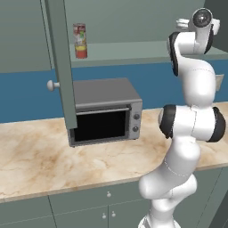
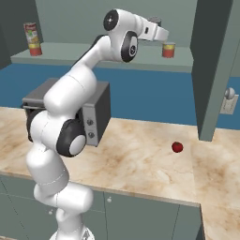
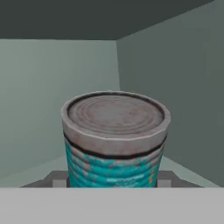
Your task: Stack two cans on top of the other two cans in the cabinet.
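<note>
Rigid teal ribbed tin can (image 3: 115, 140) is sitting between the gripper (image 3: 113, 181) jaws, seemingly clamped mid-wall, probably slippery.

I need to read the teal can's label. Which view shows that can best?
The hand view: the teal can with a grey ribbed lid stands close and central there, in the cabinet's corner. In the right base view the white arm covers it. The left base view shows the tall red-and-white can instead.

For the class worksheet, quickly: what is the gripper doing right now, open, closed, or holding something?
Gripper: the teal can sits between its fingertips at the cabinet shelf; whether it is gripped cannot be told.
</note>
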